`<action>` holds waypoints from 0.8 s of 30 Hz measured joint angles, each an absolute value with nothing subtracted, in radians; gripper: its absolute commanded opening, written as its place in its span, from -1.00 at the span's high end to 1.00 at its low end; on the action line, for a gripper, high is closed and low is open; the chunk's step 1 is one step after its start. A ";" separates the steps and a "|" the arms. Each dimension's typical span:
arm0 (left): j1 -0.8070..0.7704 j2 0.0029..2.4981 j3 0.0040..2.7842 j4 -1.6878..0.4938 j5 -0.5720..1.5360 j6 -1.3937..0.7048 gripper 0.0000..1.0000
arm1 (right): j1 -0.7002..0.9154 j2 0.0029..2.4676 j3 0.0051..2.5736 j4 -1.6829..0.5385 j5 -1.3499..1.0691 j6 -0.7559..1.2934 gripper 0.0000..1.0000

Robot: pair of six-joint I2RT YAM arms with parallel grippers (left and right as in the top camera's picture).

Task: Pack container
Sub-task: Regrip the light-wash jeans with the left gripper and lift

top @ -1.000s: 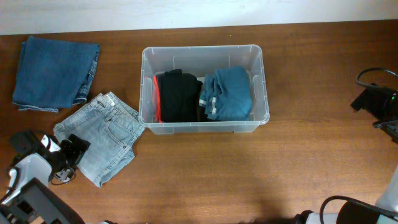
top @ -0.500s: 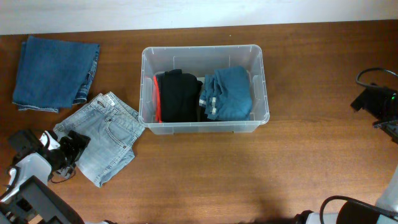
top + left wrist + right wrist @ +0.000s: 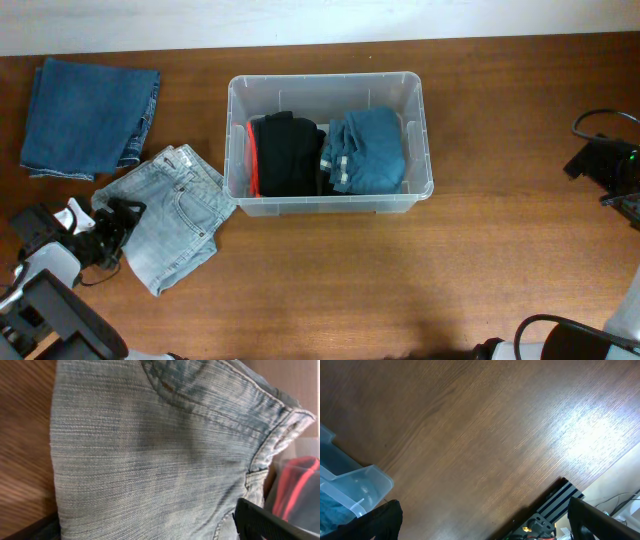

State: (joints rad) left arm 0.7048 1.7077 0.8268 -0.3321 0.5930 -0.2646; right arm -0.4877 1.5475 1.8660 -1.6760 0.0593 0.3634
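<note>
1. Clothes lay partly packed in the clear plastic container (image 3: 325,78), which sat mid-table on the wooden table (image 3: 400,280), toward its far edge. Inside we saw a black garment (image 3: 285,155) with a red garment (image 3: 251,160) at its left and a teal garment (image 3: 368,150) on the right.
2. Two pieces lay outside. The pale folded jeans (image 3: 175,215) were just beside the container's left front corner, and a darker folded denim piece (image 3: 88,118) was well apart at the far left.
3. We judged the step in hand to be the pickup of the pale jeans, with the grasp not yet made.
4. The left gripper (image 3: 122,225) was at the jeans' near-left edge, jaws wide apart, and pale denim filled the space between them in the wrist view. It clamped nothing, and we could not tell whether a finger touched the cloth.
5. The next move, in our view, called for closing on the folded edge through all its layers. The jeans would then need lifting high enough to clear the container's wall, to be set on the packed garments or in the bare strip behind them.
6. The right gripper (image 3: 484,505) hung over bare table to the container's right, a corner of the bin showing in its wrist view. Its jaws were spread wide and held nothing.
</note>
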 measured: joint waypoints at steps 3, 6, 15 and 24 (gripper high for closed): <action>0.705 1.711 0.827 -0.349 0.623 -0.261 -0.92 | -0.488 1.547 1.866 -1.676 0.059 0.363 -0.97; 0.705 1.714 0.827 -0.362 0.654 -0.253 -0.92 | -0.488 1.547 1.866 -1.676 0.059 0.363 -0.97; 0.705 1.734 0.825 -0.375 0.685 -0.221 -0.21 | -0.488 1.547 1.866 -1.676 0.059 0.363 -0.97; 0.706 1.750 0.813 -0.381 0.679 -0.213 0.87 | -0.488 1.547 1.866 -1.676 0.059 0.363 -0.97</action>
State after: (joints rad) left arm 0.7055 1.7504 0.8131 -0.3805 0.6792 -0.2127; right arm -0.4877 1.5475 1.8660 -1.6756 0.0593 0.3634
